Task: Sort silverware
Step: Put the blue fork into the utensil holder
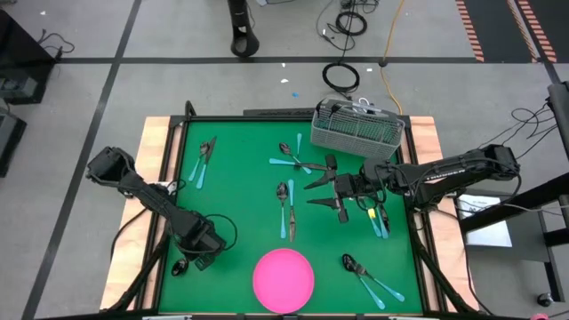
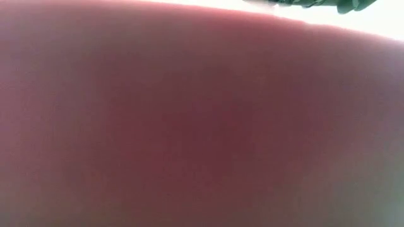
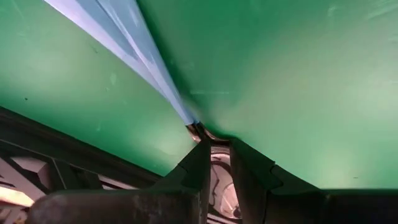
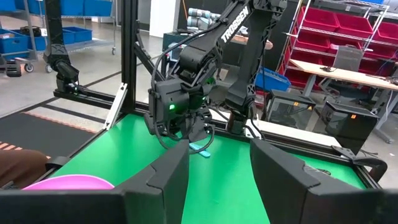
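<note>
Left gripper (image 3: 214,146) jaws slightly apart by thin light-blue utensil handles (image 3: 134,50); right gripper (image 1: 331,188) jaws spread

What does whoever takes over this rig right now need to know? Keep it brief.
Left claw: slightly open at blue-handled utensils, low over the left part of the green mat.
Right claw: open, empty, over mid-mat.
Silverware: loose on the mat in small scattered groups.
Pink plate: bare. Basket: contents unclear.
Done: no sorting visible.
Left: nearly everything.
</note>
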Robot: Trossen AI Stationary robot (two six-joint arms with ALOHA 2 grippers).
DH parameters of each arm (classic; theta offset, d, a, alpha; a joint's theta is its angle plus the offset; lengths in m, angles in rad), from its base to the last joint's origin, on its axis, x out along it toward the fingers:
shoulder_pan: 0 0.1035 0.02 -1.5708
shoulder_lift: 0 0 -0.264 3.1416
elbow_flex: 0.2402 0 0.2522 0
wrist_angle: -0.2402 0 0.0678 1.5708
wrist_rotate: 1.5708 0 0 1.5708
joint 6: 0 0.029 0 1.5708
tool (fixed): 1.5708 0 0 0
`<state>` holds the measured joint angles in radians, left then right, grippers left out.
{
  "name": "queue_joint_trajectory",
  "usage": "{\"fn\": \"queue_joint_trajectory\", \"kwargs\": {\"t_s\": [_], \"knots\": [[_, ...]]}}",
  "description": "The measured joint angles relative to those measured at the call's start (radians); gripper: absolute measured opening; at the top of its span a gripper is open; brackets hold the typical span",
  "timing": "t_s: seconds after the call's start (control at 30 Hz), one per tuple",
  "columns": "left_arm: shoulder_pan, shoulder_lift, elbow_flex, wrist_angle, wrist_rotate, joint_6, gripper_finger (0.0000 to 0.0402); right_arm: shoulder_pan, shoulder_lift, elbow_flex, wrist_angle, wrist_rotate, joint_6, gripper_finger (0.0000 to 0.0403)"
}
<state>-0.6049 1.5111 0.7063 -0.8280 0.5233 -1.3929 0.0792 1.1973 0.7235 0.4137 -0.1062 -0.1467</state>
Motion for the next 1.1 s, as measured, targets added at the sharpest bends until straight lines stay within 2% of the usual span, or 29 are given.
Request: {"fn": "queue_joint_trajectory", "kwargs": {"t_s": [0.33, 0.57, 1.1], "knots": [[-0.002, 0.035, 0.0, -0.008, 0.02, 0.047, 0.0063, 0.0, 0.0, 0.0, 0.0, 0.0, 0.0, 0.016], [-0.013, 0.036, 0.0, -0.112, 0.023, 0.047, 0.0063, 0.0, 0.0, 0.0, 0.0, 0.0, 0.0, 0.016], [-0.012, 0.026, 0.048, -0.074, -0.027, 0.037, 0.0063, 0.0, 0.0, 0.0, 0.001, 0.0, 0.0, 0.016]]}}
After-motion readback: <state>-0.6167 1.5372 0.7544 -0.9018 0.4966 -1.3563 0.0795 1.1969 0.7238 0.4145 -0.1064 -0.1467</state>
